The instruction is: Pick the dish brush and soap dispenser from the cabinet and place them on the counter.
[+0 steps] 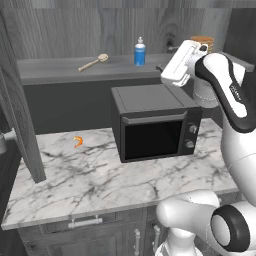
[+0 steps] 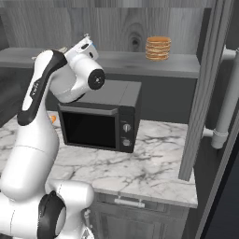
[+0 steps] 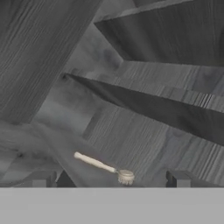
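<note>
The dish brush, a tan stick with a round pale head, lies on the grey shelf of the open cabinet. The blue soap dispenser stands upright to its right on the same shelf. My gripper hovers at shelf height above the microwave, right of the dispenser and apart from it, open and empty. In the hand view the dish brush lies ahead between the wide-set fingertips of the gripper. The white marble counter stretches below.
A black microwave stands on the counter under the shelf. A stack of tan discs sits at the shelf's right end. A small orange item lies on the marble. Open cabinet doors flank the space.
</note>
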